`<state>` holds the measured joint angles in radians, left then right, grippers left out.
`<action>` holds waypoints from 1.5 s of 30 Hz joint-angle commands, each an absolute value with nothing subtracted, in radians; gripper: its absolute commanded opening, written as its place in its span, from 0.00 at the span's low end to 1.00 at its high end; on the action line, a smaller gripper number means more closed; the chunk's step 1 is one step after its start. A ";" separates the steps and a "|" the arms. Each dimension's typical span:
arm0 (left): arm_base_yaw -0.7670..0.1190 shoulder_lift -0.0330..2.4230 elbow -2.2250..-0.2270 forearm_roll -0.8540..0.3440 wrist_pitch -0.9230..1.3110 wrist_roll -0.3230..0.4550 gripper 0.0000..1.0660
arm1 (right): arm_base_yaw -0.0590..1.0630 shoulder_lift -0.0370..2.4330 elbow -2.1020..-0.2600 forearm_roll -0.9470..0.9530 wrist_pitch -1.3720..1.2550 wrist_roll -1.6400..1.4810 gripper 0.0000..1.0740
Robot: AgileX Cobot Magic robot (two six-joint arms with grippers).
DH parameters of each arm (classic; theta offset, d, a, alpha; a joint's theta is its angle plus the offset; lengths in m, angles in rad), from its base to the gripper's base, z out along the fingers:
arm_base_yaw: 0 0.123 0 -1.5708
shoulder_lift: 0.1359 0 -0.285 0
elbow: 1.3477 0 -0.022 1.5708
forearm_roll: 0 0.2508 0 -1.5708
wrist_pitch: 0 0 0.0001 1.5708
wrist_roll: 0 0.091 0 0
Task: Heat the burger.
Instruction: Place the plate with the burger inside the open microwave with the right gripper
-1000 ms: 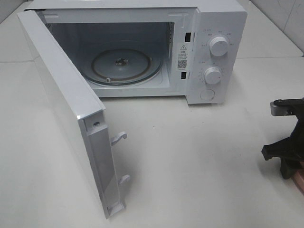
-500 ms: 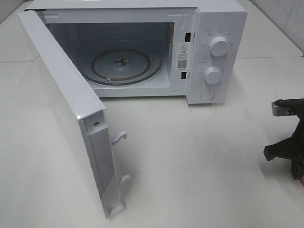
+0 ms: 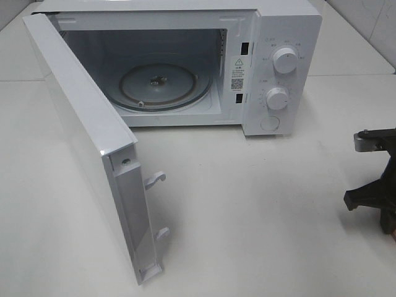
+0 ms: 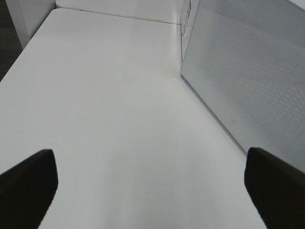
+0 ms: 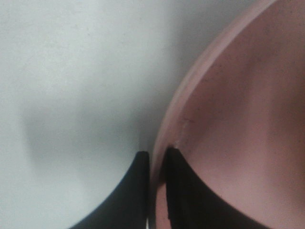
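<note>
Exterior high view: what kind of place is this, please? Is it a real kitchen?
Probably a robot test bench rather than a home kitchen: a white microwave stands with its door open on a plain white table, and a black robot arm shows at the right edge.
</note>
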<state>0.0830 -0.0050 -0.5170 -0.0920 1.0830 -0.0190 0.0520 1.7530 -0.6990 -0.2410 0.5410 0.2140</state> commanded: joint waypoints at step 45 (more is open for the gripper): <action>0.082 -0.022 -0.517 -0.097 1.068 -0.022 0.96 | 0.260 1.503 -0.695 -0.426 0.813 0.318 0.00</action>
